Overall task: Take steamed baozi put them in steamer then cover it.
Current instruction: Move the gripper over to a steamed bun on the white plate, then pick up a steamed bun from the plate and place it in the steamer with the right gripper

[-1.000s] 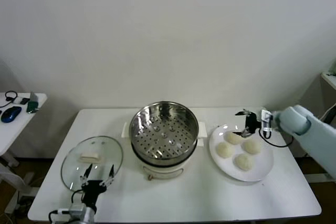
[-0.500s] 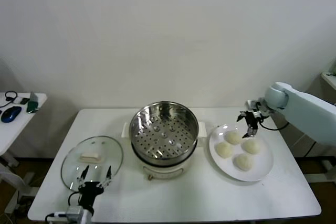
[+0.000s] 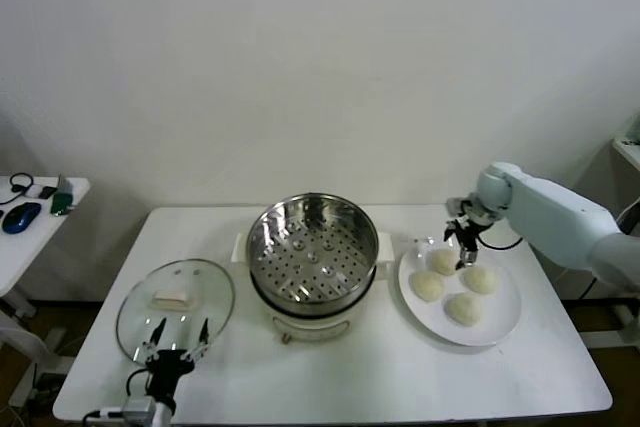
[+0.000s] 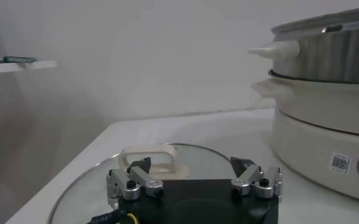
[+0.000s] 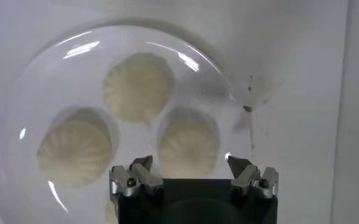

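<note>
Right gripper (image 3: 464, 244) over far edge of white plate (image 3: 503, 322), fingers spread, gripping nothing. Four steamed baozi (image 3: 427, 285) on plate, right of steamer (image 3: 312, 247). Left gripper (image 3: 175, 338) parked (fingers apart) near cover (image 3: 175, 309).

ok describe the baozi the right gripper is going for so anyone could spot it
On the white table, right of the steamer, sits a white plate with four baozi. The likely target is the far baozi, on the plate's steamer side. Only it has the open right gripper just above it.
</note>
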### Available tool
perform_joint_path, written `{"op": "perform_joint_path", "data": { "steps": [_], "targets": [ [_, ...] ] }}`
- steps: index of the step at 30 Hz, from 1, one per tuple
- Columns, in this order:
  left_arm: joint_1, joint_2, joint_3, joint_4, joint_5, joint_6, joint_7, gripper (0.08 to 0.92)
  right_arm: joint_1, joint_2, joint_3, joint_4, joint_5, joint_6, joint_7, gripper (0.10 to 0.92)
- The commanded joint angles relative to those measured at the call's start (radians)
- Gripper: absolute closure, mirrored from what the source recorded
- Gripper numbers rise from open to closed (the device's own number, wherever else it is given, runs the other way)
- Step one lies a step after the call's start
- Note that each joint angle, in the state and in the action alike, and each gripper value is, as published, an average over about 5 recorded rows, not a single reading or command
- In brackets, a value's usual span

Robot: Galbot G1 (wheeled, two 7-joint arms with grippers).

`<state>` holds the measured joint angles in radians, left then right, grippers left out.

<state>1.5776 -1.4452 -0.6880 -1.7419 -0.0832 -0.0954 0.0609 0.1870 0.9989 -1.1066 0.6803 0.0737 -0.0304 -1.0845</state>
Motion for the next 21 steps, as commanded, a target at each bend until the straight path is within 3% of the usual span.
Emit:
{"op": "perform_joint_path", "data": {
  "steps": [1,11,21],
  "targets": [
    [0.001,0.003,0.0,0.006,0.001,-0.003,-0.001,0.177,-0.041,0.062,0.042,-0.101,-0.033,0.007,-0.004,0.228],
    [0.0,0.005,-0.001,0.011,0.006,-0.007,-0.004,0.177,-0.035,0.05,0.061,-0.067,-0.028,0.012,-0.004,0.349],
    [0.006,0.007,-0.002,-0.002,0.009,-0.011,-0.005,0.177,0.387,-0.029,-0.235,0.199,0.167,0.062,-0.036,0.372]
  ]
}}
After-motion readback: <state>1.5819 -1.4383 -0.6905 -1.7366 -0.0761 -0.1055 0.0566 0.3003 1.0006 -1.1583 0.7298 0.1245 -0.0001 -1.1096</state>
